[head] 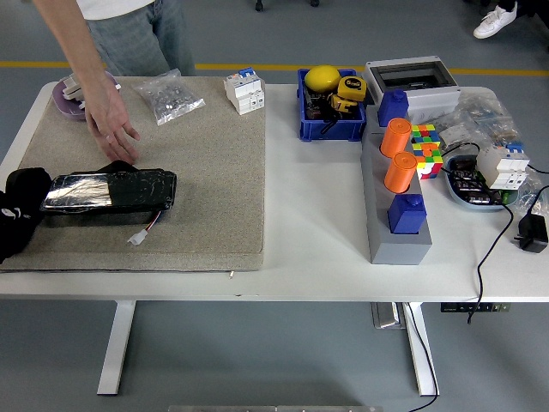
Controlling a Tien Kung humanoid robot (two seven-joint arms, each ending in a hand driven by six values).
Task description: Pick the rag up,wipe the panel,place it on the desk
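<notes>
A black panel with a shiny face lies on the grey mat at the left of the table, with a small white plug on a wire at its front. A black rag lies crumpled at the mat's left edge, touching the panel's left end. A person stands at the far left. Their bare hand reaches down with relaxed fingers, just behind the panel, holding nothing. Only the left robot hand's fingers are in view, at the picture's left edge.
A purple dish, a bag of small parts and a breaker line the mat's far edge. To the right are a blue bin, a grey block with orange cylinders, a colour cube and cables.
</notes>
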